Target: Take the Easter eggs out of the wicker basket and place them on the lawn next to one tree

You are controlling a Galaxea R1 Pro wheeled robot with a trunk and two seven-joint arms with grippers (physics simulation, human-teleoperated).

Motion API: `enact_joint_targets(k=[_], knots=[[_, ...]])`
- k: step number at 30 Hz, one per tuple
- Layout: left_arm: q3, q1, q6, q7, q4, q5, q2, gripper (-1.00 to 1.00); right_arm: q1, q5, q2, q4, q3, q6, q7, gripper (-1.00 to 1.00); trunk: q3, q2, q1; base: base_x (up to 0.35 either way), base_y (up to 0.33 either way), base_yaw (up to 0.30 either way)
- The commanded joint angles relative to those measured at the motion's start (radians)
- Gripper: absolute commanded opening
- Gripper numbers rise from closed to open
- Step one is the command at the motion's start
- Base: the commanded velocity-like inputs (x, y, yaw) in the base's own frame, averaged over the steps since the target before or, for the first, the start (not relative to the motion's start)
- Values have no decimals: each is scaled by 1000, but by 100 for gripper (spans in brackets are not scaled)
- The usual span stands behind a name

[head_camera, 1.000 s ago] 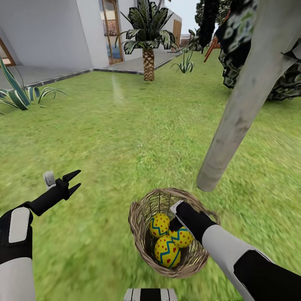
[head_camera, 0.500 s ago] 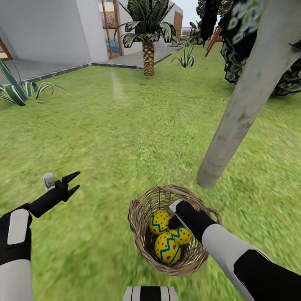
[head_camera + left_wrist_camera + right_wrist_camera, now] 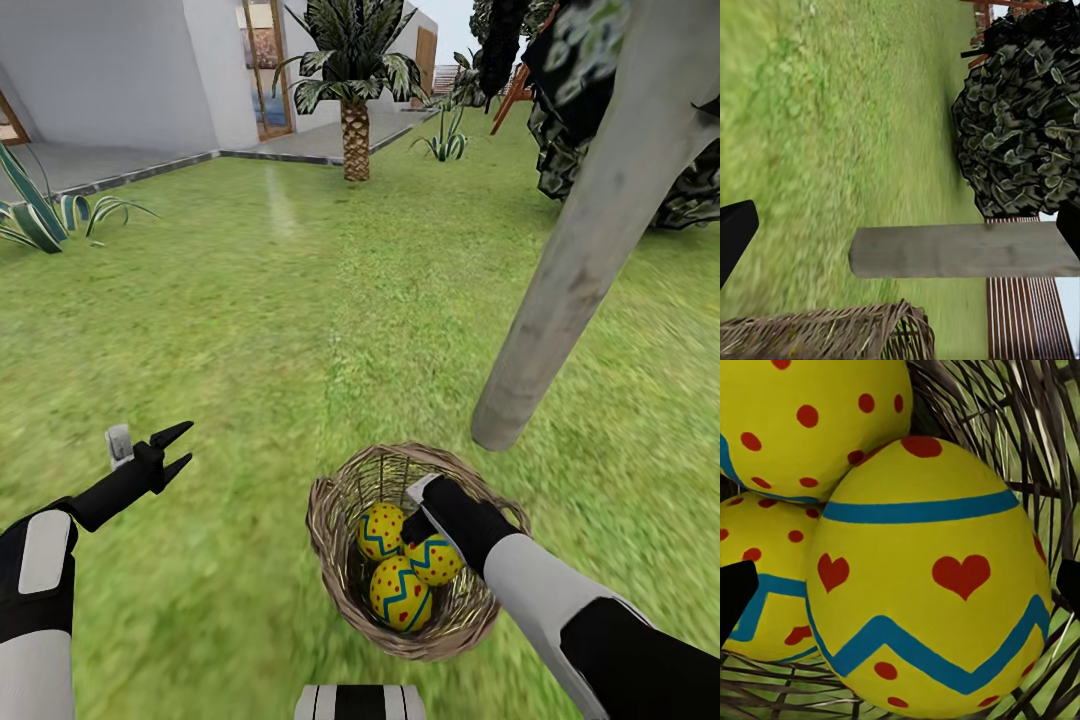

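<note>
The wicker basket [image 3: 330, 540] sits on the lawn [image 3: 250, 330] close in front of me, holding three yellow Easter eggs [image 3: 381, 530] [image 3: 436, 562] [image 3: 400, 592] with blue zigzags and red marks. My right gripper [image 3: 414, 530] reaches down into the basket, open, its fingers [image 3: 735, 594] on either side of one egg [image 3: 930, 577] without closing on it. The pale grey trunk of a tree [image 3: 570, 270] rises from the grass just behind the basket's right side. My left gripper [image 3: 172, 450] hovers open over bare grass, left of the basket, holding nothing.
In the left wrist view the trunk [image 3: 960, 251], the basket rim [image 3: 832, 337] and a dark leafy bush [image 3: 1027, 112] appear. A palm [image 3: 355, 140] and a white building [image 3: 110, 70] stand far ahead. A spiky plant [image 3: 40, 220] grows at the left.
The head view has shifted slightly since a second ago. My right gripper has stayed in about the same place among the eggs. My left gripper has dropped slightly.
</note>
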Motion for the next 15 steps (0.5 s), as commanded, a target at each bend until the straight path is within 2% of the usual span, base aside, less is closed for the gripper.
enact_joint_targets(k=[1, 4, 9, 15], knots=[[2, -1, 6, -6, 0, -5, 0, 100, -1, 2, 0, -1, 5, 6, 3, 100, -1, 0, 0, 0, 0, 0], [2, -1, 6, -6, 0, -4, 0, 100, -1, 3, 4, 0, 5, 11, 2, 100, 0, 0, 0, 0, 0, -53], [2, -1, 6, -7, 0, -2, 0, 100, 0, 3, 6, 0, 5, 12, 2, 100, 5, 0, 0, 0, 0, -168], [2, -1, 6, -7, 0, -3, 0, 100, 0, 4, 11, 4, 8, 13, 0, 100, 6, 0, 0, 0, 0, -35]])
